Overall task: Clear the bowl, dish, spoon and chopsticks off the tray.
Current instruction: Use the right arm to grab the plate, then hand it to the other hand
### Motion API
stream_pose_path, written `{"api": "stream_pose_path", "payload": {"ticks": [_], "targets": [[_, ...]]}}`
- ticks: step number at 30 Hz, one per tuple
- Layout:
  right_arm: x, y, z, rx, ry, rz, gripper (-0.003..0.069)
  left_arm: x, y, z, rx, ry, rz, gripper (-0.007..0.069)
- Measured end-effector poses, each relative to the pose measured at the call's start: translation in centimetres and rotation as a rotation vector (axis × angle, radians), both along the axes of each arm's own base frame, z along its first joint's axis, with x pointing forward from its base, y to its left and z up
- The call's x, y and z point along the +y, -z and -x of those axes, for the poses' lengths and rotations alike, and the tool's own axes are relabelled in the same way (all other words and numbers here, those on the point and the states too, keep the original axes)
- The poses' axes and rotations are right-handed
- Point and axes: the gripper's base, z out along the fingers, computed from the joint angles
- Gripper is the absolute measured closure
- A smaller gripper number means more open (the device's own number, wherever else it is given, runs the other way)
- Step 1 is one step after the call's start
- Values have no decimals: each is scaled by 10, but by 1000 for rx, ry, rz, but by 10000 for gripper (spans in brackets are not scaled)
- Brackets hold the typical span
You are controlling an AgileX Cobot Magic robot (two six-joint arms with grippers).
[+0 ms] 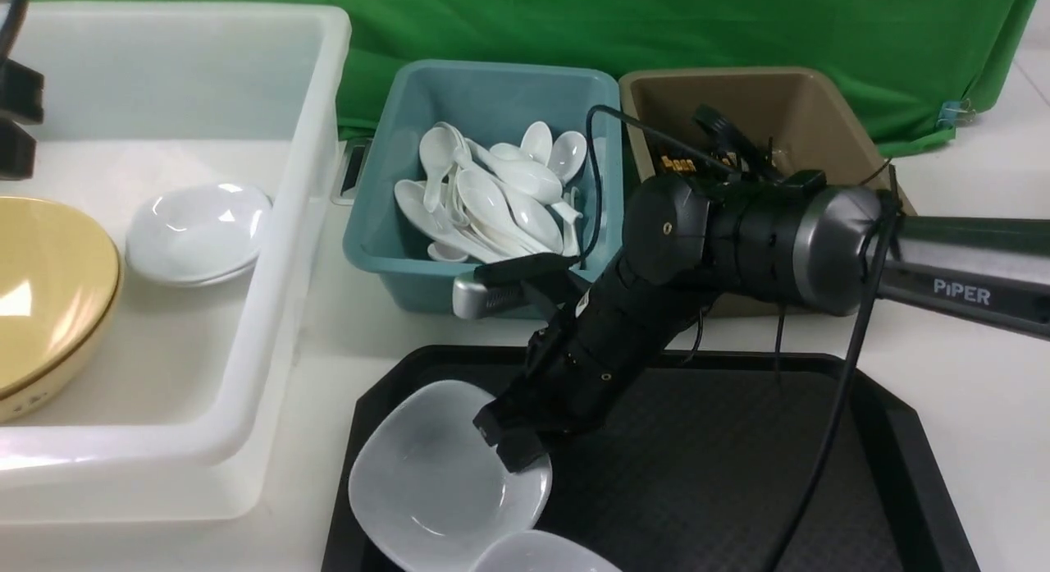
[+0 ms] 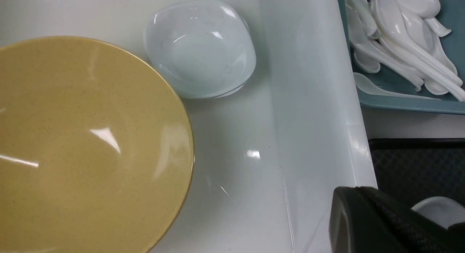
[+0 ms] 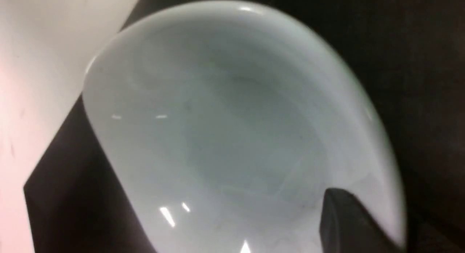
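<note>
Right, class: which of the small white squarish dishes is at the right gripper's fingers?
The dish at the tray's left side; the right gripper is at its rim.

Black right arm (image 1: 677, 264) with silver bands, loose black cables, "PiPER" lettering

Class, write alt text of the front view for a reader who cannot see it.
A black robot arm's right hand reaches the rim of a squarish white glossy dish on a black plastic tray. Behind are a teal tub of white spoons and a brown tub; a white bin at left holds dishes.
</note>
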Motion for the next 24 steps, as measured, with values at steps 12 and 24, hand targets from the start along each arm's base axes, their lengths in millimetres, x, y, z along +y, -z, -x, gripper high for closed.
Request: {"api": "stream_pose_path", "payload": {"ticks": [12, 24], "targets": [[-38, -127, -19, -305, 78, -163, 633, 6, -3, -3, -42, -49, -43, 634], [45, -182, -87, -539, 164, -548, 633, 29, -4, -1, -53, -336, -111, 630]]}}
